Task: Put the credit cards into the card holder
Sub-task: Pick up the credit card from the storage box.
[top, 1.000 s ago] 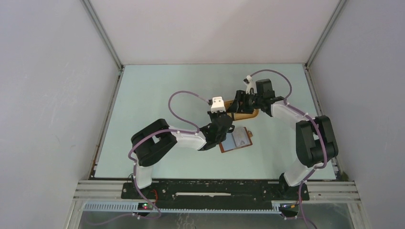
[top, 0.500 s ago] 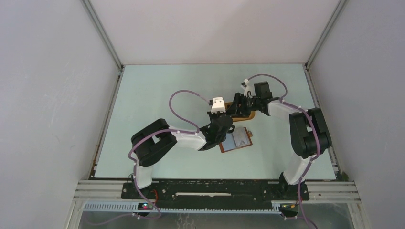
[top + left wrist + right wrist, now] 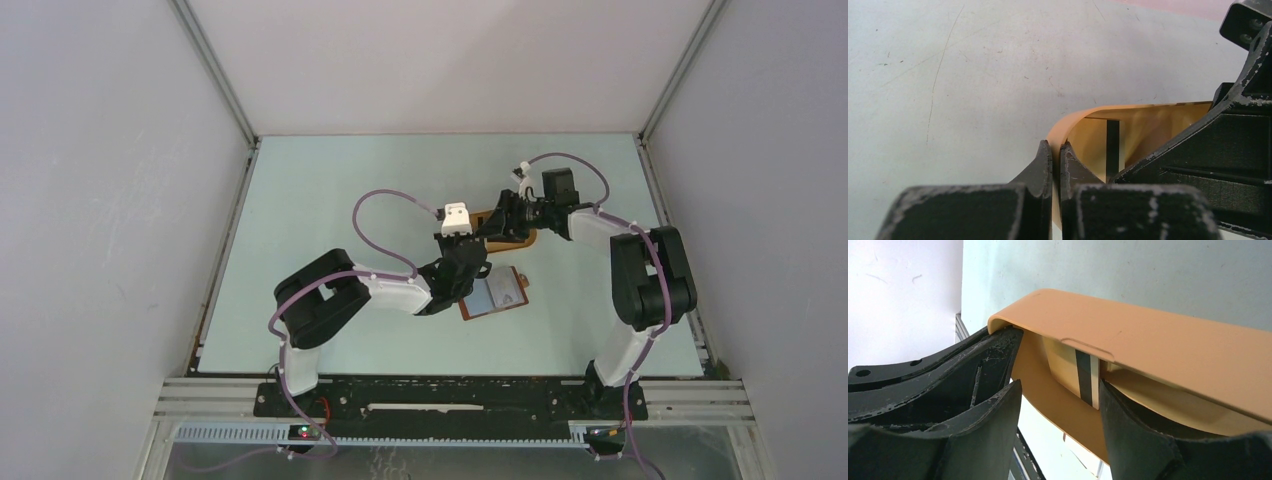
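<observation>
Though half-hidden, striped card (image 3: 1084, 377) within spread right hand (image 3: 1059, 386); left hand (image 3: 1055, 150) tight on tray (image 3: 1148, 335).

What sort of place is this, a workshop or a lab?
Probably a robotics lab test cell: plain white walls box in a pale table, a left arm and right arm are bolted at its near edge, working on an orange tray and wallet.

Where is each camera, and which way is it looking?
Top external: above, behind the bases, looking down at the table; left arm and right arm show.
Left wrist: on the left arm, facing the orange tray; left gripper shut on its rim.
Right wrist: on the right arm, facing into the tray; right gripper open, striped card between.
Shared: both wrist views show tray and card.
</observation>
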